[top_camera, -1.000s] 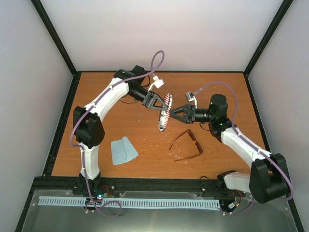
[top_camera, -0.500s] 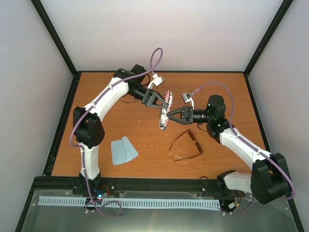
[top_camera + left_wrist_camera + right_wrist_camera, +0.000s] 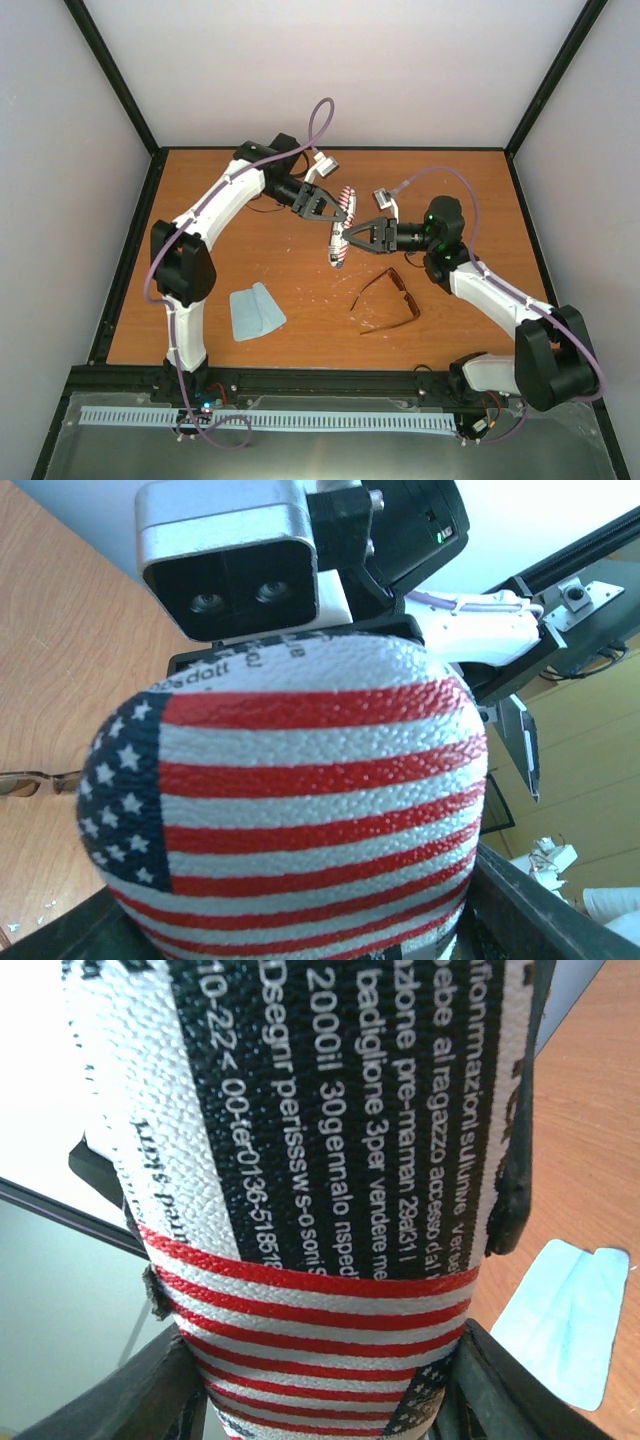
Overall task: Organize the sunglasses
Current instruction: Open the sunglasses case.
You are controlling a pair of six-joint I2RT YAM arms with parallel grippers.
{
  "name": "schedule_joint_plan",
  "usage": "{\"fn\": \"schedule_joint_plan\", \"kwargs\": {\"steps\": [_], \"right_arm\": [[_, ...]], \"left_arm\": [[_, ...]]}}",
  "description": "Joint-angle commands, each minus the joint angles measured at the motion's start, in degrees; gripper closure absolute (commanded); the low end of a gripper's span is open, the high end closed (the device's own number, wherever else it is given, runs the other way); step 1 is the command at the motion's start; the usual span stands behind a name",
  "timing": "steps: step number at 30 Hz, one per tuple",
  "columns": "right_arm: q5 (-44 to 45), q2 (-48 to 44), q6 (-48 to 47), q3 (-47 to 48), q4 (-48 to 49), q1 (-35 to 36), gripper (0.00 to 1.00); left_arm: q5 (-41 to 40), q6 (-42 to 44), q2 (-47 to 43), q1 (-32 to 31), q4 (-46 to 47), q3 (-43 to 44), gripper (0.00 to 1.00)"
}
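Holding striped case (image 3: pixel 338 254) aloft, left claw (image 3: pixel 335 213)

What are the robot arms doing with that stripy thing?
The left gripper holds a striped case up above the table. The right gripper has its fingers on both sides of its lower end. The sunglasses lie open on the table, untouched. A blue cloth lies there too.

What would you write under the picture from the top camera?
Left gripper and right gripper hold a flag-striped case above the table; sunglasses and blue cloth lie on it.
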Motion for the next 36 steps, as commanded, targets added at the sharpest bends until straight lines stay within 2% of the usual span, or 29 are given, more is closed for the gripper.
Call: {"fn": "schedule_joint_plan", "kwargs": {"steps": [1, 4, 6, 7, 8, 16, 23, 36], "right_arm": [[-0.81, 1.13, 1.71, 0.83, 4.02, 0.34, 0.66], [-0.74, 1.72, 3.10, 0.79, 6.43, 0.30, 0.77], [-0.72, 2.13, 3.81, 0.85, 7.75, 0.31, 0.80], [-0.60, 2.35, 3.98, 0.88, 7.95, 0.34, 0.80], [-0.56, 2.49, 4.02, 0.90, 7.98, 0.30, 0.81], [0.33, 0.85, -1.52, 2.12, -0.74, 0.35, 0.88], [0.15, -0.98, -2.84, 2.55, -3.38, 0.32, 0.96], [-0.50, -4.59, -3.96, 2.32, -6.02, 0.17, 0.97]], "left_arm": [[2.92, 2.16, -0.26, -0.16, -0.15, 2.15, 0.46], [2.16, 2.28, -0.33, -0.18, -0.15, 2.24, 0.37], [0.92, 2.33, -0.44, -0.18, -0.19, 2.31, 0.20], [-0.10, 2.41, -0.50, -0.18, -0.16, 2.45, 0.06], [-1.22, 2.30, -0.67, -0.18, -0.15, 2.57, 0.01], [-10.84, 2.76, -2.67, 0.00, -0.15, 3.43, 0.00], [-21.12, 5.07, -3.58, 0.90, -0.15, 1.90, 0.00], [-26.05, 7.36, -4.21, 4.53, 0.23, -3.07, 0.00]]}}
